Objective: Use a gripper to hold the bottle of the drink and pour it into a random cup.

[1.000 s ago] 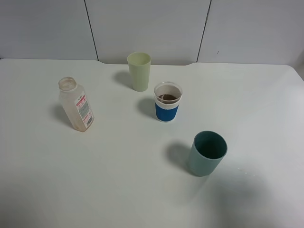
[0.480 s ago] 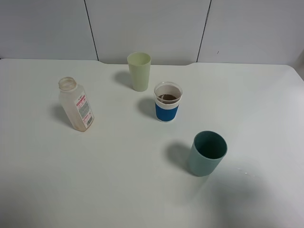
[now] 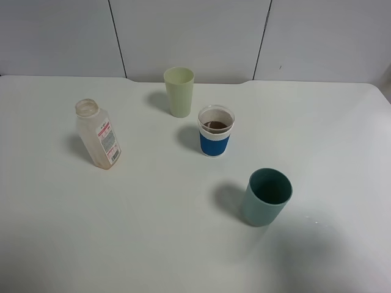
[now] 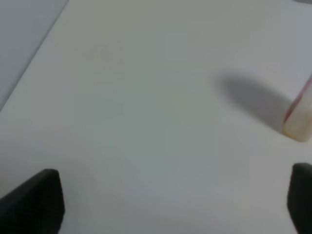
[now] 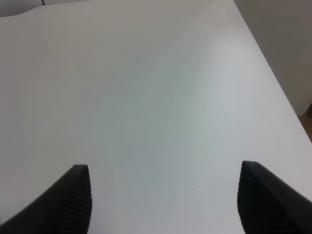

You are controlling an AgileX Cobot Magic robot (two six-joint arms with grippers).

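You had the bottle (image 3: 98,133) standing uncapped, apparently empty, on the table's (image 3: 153,232) left side, apart from the blue-banded cup (image 3: 215,130) that held the drink (image 3: 215,125). The left gripper (image 4: 175,202) was spread wide and the right gripper (image 5: 163,200) part open, both grasping nothing (pour apparently done).

bottle (image 3: 98,134): clear, emptied, upright, left | cup (image 3: 215,131): blue-banded, upright, centre | drink (image 3: 215,126): brown, inside cup

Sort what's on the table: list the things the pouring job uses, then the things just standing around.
Job:
- bottle of the drink, looks emptied
- blue-banded cup, dark brown drink inside
- left gripper, open beside the bottle

Standing around:
- pale green cup
- dark teal cup
- right gripper, part open over bare table
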